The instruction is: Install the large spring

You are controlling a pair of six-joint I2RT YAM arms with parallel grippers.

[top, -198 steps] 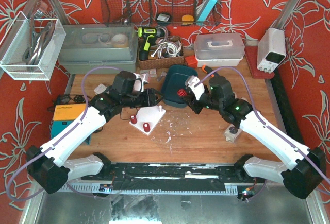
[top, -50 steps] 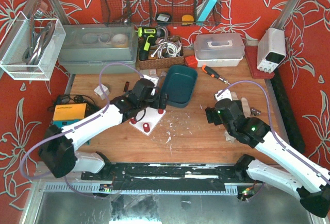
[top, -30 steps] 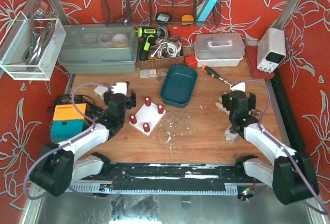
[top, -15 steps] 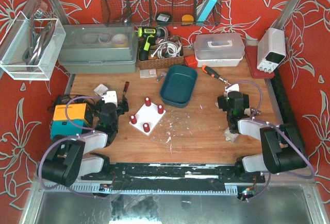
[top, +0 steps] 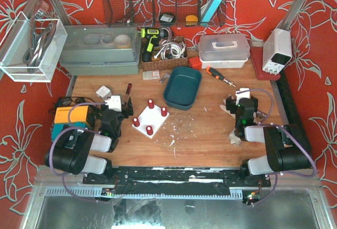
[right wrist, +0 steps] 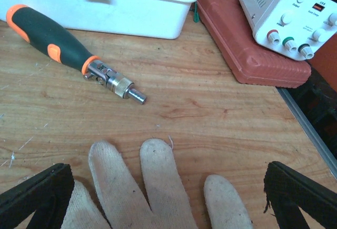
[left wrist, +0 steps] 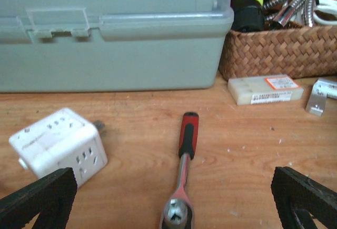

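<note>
The left pincer (top: 122, 103) and right pincer (top: 240, 99) are held apart, empty, either side of the white block (top: 150, 118); installation is judged complete, with no further move needed.

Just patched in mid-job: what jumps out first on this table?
The white block with four red pegs sits mid-table, in front of the teal tray. A red-handled ratchet lies before the grey bin on the left; a white glove and a screwdriver lie on the right.
</note>
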